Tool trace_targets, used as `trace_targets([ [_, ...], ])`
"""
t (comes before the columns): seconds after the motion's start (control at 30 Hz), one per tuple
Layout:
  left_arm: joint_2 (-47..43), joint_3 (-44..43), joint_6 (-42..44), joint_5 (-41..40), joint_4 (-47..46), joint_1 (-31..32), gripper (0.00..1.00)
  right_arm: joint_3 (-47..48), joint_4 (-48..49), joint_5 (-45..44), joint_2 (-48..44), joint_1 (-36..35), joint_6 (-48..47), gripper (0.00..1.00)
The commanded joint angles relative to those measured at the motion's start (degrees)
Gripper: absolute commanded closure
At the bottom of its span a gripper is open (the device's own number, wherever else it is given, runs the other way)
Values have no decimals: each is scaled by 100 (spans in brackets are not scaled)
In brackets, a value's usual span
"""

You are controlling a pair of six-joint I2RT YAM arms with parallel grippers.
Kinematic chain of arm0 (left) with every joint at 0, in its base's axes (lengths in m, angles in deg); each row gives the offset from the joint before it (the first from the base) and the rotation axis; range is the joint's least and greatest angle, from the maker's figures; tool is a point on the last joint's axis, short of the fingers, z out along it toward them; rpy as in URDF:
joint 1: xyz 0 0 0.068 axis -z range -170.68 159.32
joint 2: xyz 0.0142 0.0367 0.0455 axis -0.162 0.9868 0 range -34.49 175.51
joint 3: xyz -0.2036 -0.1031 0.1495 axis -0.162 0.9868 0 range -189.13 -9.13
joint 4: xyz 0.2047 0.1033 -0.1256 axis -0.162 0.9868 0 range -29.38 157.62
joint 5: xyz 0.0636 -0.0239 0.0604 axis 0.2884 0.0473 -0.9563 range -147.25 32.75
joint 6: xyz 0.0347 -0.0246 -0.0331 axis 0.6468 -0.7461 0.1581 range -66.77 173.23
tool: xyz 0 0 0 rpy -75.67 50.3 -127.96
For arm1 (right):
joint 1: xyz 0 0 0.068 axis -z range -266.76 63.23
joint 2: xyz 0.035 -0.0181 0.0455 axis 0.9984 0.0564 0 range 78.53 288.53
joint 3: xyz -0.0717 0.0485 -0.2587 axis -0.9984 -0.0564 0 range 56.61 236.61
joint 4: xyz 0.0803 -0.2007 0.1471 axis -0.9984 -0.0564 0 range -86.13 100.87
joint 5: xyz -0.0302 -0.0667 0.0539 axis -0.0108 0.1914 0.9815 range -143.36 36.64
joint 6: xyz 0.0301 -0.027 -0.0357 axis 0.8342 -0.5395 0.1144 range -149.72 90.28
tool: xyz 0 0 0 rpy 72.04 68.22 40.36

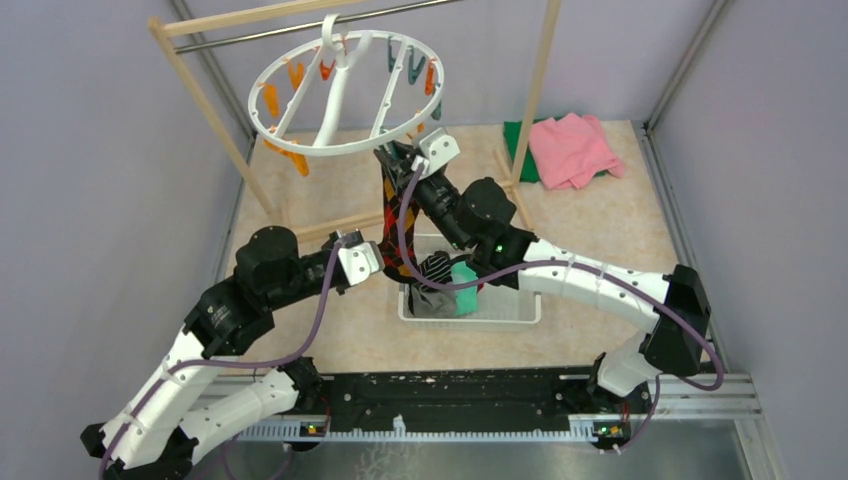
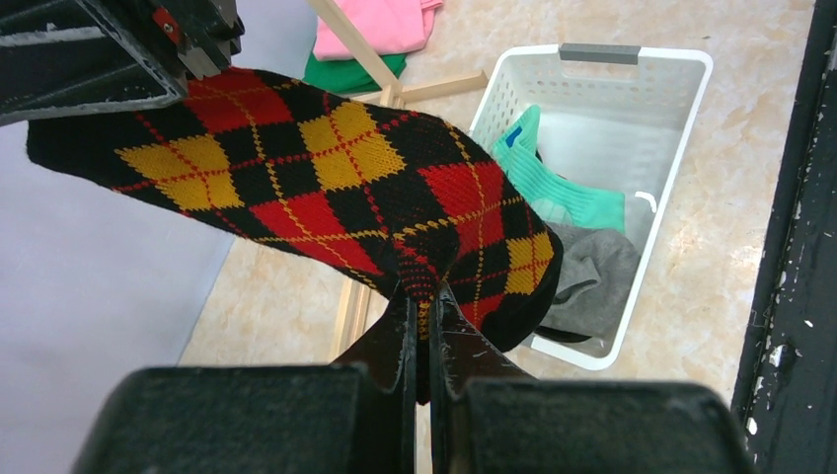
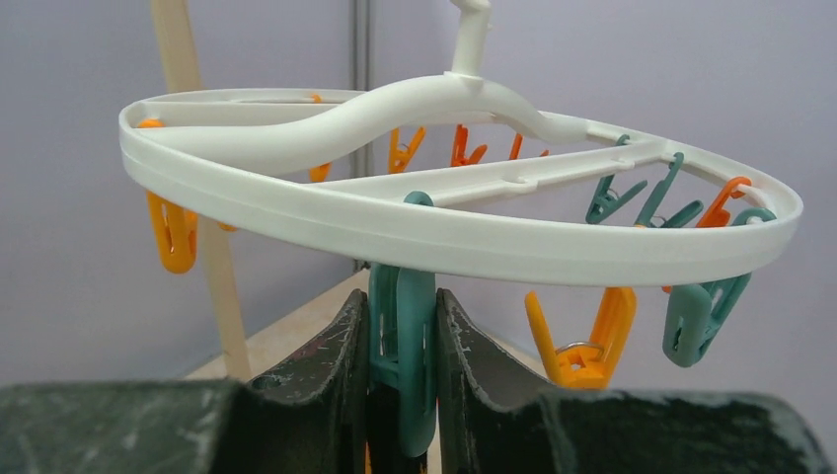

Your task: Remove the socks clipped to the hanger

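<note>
A pale stone-patterned table (image 1: 600, 230) sits between grey walls. The left fingers (image 2: 403, 336) are pinched shut on the lower end of the argyle sock (image 2: 326, 188), above the white basket (image 2: 681, 118). The right fingers (image 3: 347, 346) press both sides of the teal clip (image 3: 403, 336) under the hanger (image 3: 296, 207) rim, where the sock's top seems to hang. If that squeeze slips, the clip would likely stay shut, and a left-side pull would tilt the hanger or stretch the sock.
</note>
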Motion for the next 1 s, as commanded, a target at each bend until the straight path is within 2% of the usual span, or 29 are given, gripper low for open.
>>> trace_targets([
  [0.0, -71, -47, -24, -38, -226, -5, 100, 7, 461, 147, -221, -28, 167, 95],
  [0.07, -79, -50, -28, -57, -225, -5, 100, -9, 426, 245, -271, -3, 304, 100],
  [0.33, -203, 148, -52, -135, -195, -5, 100, -243, 397, 618, -510, 249, 1185, 100],
  [0.37, -238, 198, -47, -138, -184, -5, 100, -252, 366, 604, -512, 249, 1199, 91],
  [0.4, -269, 244, -38, -138, -184, -5, 100, -284, 378, 567, -521, 249, 1202, 75],
  [0.53, -314, 276, -6, -138, -200, -5, 100, -338, 449, 459, -508, 248, 1124, 42],
  [0.63, -316, 247, 22, -129, -215, -5, 100, -344, 374, 348, -495, 249, 1072, 29],
  [0.7, -330, 267, 64, -112, -233, -5, 100, -439, 365, 282, -560, 249, 1071, 3],
  [0.97, -522, 597, 587, -74, -389, -5, 100, -1466, 929, -89, -1191, 276, 871, 1],
])
